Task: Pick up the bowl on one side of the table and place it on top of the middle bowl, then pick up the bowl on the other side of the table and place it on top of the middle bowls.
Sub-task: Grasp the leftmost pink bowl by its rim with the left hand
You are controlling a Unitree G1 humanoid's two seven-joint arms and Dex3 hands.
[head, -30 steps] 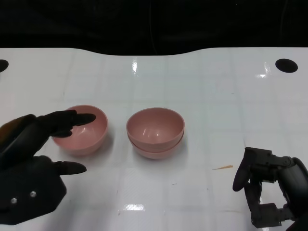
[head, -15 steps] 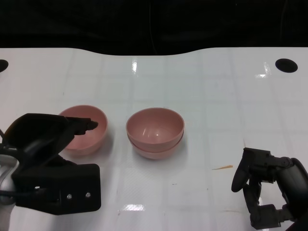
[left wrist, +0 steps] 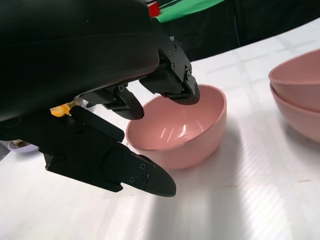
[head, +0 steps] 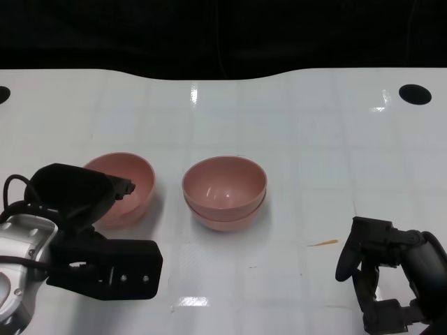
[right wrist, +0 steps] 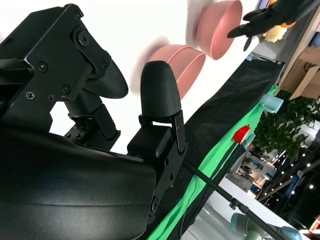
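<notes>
In the head view the left hand (head: 84, 234) covered the near part of the side bowl (head: 133, 183), and its forearm was cut off at the picture's lower left corner. The left wrist view showed more: upper fingers (left wrist: 172, 82) hung over the left rim of that bowl (left wrist: 187, 130), while a lower finger (left wrist: 135, 172) reached along the table (head: 314, 146) outside the bowl wall. The hand was spread with nothing clasped; whether any fingertip touched the rim could not be told. The stacked middle bowls (head: 225, 192) stood just beside the side bowl, towards the table's middle, one nested inside the other. The right hand (head: 384, 269) sat low by the near right edge, partly cut off, its fingers loosely curled around nothing. A small yellowish sliver (head: 323, 243) lay beside it.
</notes>
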